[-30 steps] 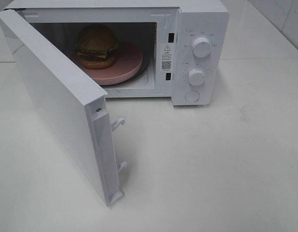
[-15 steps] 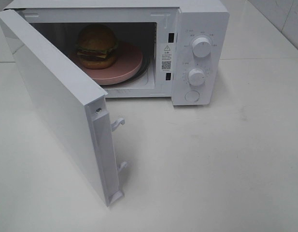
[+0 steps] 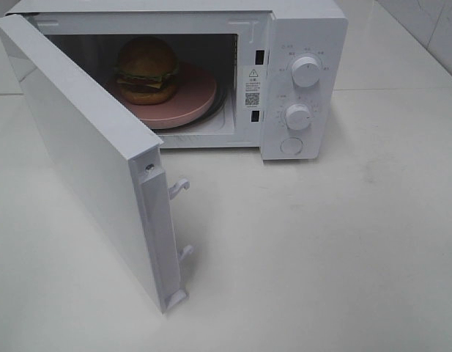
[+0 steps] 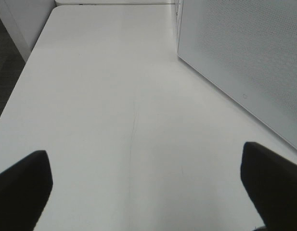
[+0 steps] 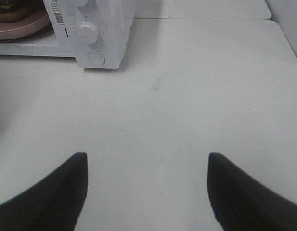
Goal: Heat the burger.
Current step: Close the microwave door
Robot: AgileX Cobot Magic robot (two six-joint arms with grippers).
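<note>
The burger (image 3: 146, 70), with its golden-brown bun, green lettuce and dark patty, sits on a pink plate (image 3: 190, 99) inside the open white microwave (image 3: 302, 29). The microwave door (image 3: 86, 154) is swung wide toward the front left. In the right wrist view a sliver of the burger (image 5: 12, 9) and the pink plate (image 5: 20, 28) show far off at the corner. My left gripper (image 4: 143, 190) is open over bare table beside the door's outer face (image 4: 244, 53). Some way in front of the control panel (image 5: 93, 33), my right gripper (image 5: 146, 185) is open and holds nothing. Neither gripper shows in the exterior high view.
Two dials (image 3: 305, 71) and a round button (image 3: 291, 145) sit on the microwave's right panel. Two white latch hooks (image 3: 179, 186) stick out from the door's edge. A white table (image 3: 321, 242) extends in front and to the right of the microwave.
</note>
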